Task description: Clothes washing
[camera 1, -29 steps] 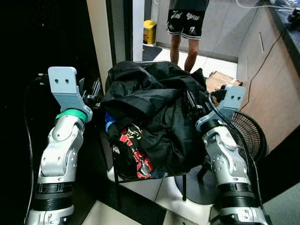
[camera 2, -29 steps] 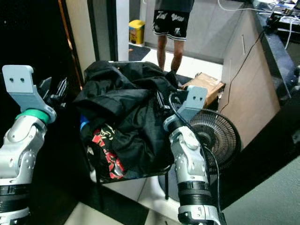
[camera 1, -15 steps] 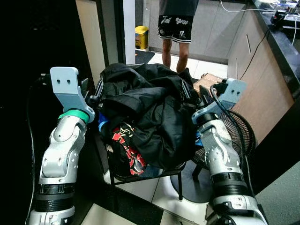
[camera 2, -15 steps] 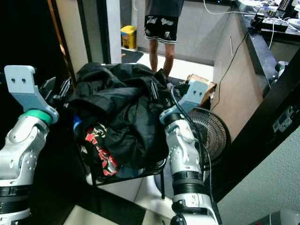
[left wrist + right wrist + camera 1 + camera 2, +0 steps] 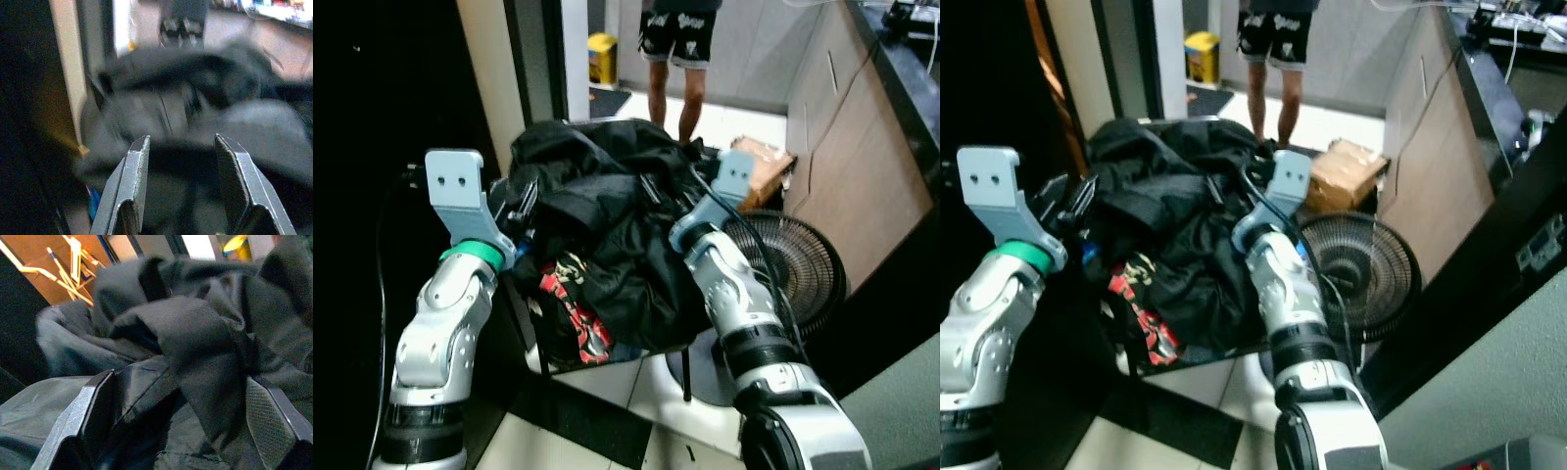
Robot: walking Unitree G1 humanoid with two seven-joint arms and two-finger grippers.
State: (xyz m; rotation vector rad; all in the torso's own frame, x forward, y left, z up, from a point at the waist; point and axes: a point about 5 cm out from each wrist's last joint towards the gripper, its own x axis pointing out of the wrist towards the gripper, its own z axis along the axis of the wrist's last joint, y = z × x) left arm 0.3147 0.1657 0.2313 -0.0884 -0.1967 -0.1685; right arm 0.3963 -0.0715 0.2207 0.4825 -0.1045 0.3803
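A heap of black clothes (image 5: 607,215) with a red-patterned garment (image 5: 570,305) fills a black wire basket (image 5: 607,354) in front of me. My left gripper (image 5: 522,208) is at the heap's left side; in its wrist view it (image 5: 181,161) is open, with blurred dark cloth just ahead of the fingers. My right gripper (image 5: 653,191) is pushed into the heap's upper right side. In the right wrist view it (image 5: 190,396) is open wide, and a fold of black cloth (image 5: 195,333) bulges between the fingers.
A floor fan (image 5: 795,276) stands right of the basket, with a cardboard box (image 5: 766,162) behind it. A person's legs (image 5: 671,59) and a yellow bin (image 5: 602,54) are on the tiled floor beyond. A wooden cabinet (image 5: 862,166) lines the right; a door frame (image 5: 489,88) and darkness lie left.
The camera has shifted, and the fan and cabinet have slid across the view. My right arm has swung inward against the clothes heap. The left arm has shifted a little beside it.
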